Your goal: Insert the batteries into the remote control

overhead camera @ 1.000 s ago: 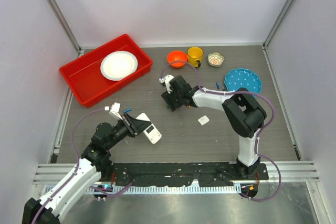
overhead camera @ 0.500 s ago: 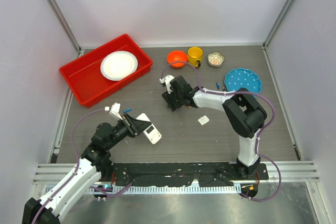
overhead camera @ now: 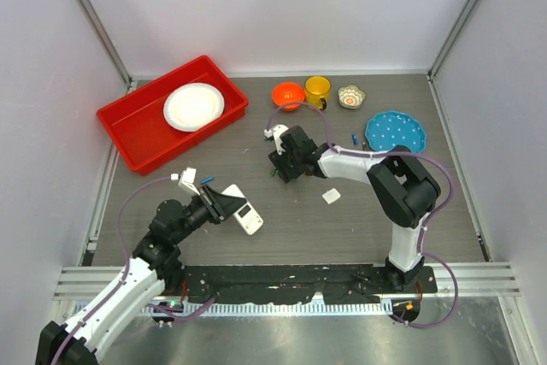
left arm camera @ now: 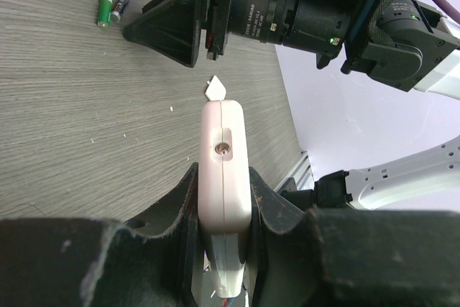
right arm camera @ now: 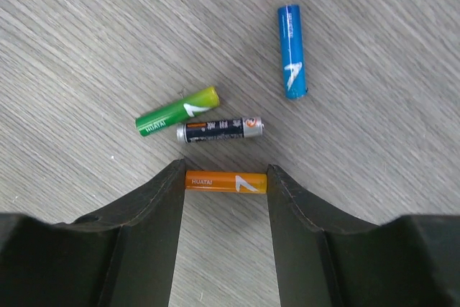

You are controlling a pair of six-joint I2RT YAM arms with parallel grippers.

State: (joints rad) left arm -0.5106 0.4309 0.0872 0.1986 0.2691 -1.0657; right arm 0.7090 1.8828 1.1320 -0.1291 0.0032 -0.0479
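The left gripper [left arm camera: 224, 177] clamps the white remote control [left arm camera: 224, 150] (face up) just off the near side of the red tray [overhead camera: 128, 137]. Well right of the tray, the right gripper [right arm camera: 226, 176] straddles an orange battery [right arm camera: 226, 181] end to end, and it is unclear whether it is gripping.

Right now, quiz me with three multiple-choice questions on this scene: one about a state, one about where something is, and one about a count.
1. The left gripper is: A shut on the remote control; B open; C shut on a battery.
2. The orange battery lies: A inside the remote control; B between the fingers of the right gripper; C in the left gripper.
3. Batteries in the right wrist view: A two; B three; C four.
Answers: A, it clamps the white handset; B, it spans that gap; C, orange plus green battery, black battery, blue battery.
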